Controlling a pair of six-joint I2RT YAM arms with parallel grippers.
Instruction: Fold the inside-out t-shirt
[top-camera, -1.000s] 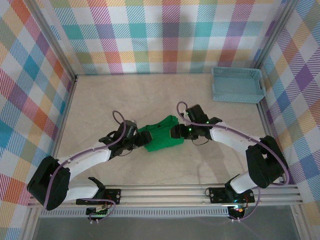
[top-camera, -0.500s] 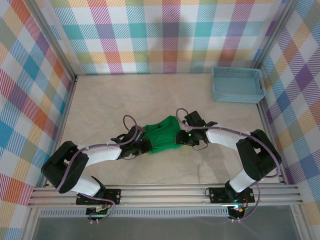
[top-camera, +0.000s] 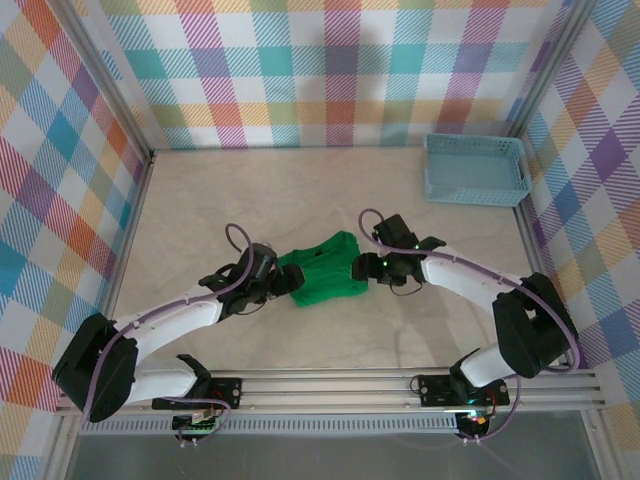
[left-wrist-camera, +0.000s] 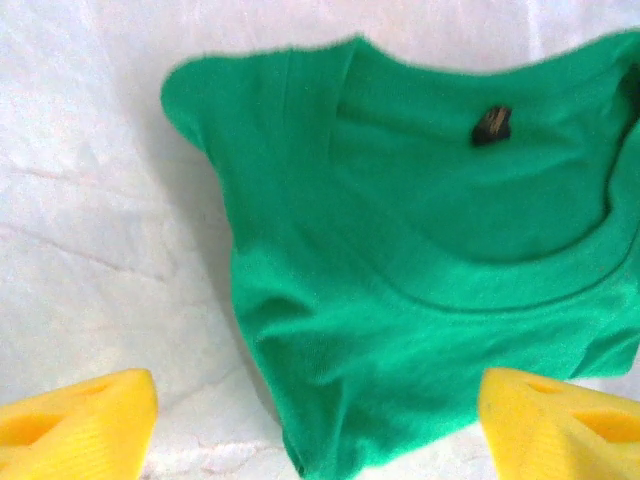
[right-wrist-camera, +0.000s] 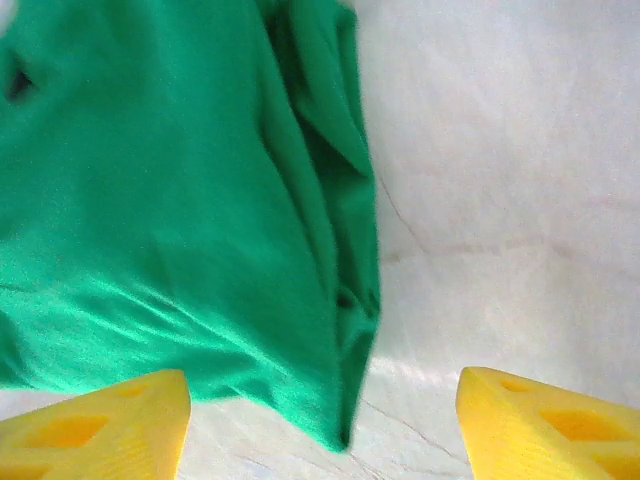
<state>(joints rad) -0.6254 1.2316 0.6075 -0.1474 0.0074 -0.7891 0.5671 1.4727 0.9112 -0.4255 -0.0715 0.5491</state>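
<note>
green t-shirt (top-camera: 325, 272) mid-frame, long axis left–right | left gripper (top-camera: 284, 282) at left end, right gripper (top-camera: 361, 268) opposite (equally near) | both wide, empty

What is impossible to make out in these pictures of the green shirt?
Left wrist view: the small dark label on the bright green cloth t-shirt is too blurred to read.
Right wrist view: the left edge cuts the t-shirt off.
Top view: left arm and right arm cover its ends.

On the worktop (top-camera: 250, 200), t-shirt (top-camera: 325, 272) just right of the left end effector (top-camera: 288, 281) and just left of the right end effector (top-camera: 360, 268). Well behind and right of the right end effector, basket (top-camera: 475, 170) in the worktop's corner.
</note>
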